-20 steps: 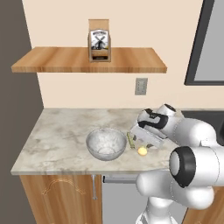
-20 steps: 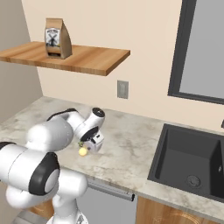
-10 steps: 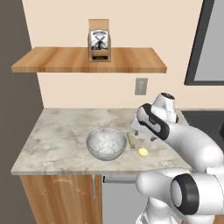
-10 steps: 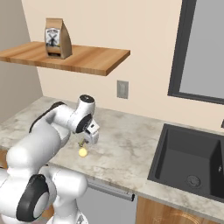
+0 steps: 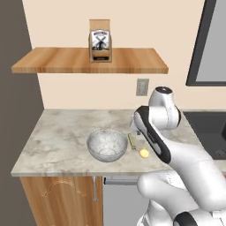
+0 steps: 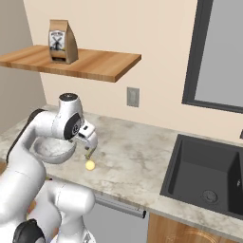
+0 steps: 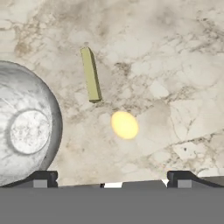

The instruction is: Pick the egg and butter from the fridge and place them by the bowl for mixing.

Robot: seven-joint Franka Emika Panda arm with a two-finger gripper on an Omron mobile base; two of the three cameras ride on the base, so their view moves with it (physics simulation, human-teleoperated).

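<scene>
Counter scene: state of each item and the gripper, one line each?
egg: lying on counter, free, beside bowl
butter: lying flat on counter, free, beside bowl
bowl: upright, empty
gripper: open, empty, above the counter
paper bag: upright on shelf
sink: empty

**Even, soft rendered light; mild softness, little shadow**

All three views are bright and evenly lit, with no visible lamp and no hard glare. On the marble counter (image 7: 175, 65) in the hand view, the egg (image 7: 124, 125) looks blurred at its outline and throws only a faint darker patch toward 2 o'clock. The butter (image 7: 91, 74) shows a dim shaded face on its 3 o'clock side. The bowl (image 7: 26, 131) carries pale, washed highlights. In the left base view the wooden shelf (image 5: 88, 62) casts no distinct shadow on the wall. Textures are slightly soft throughout; edges show no noticeable bending.
</scene>
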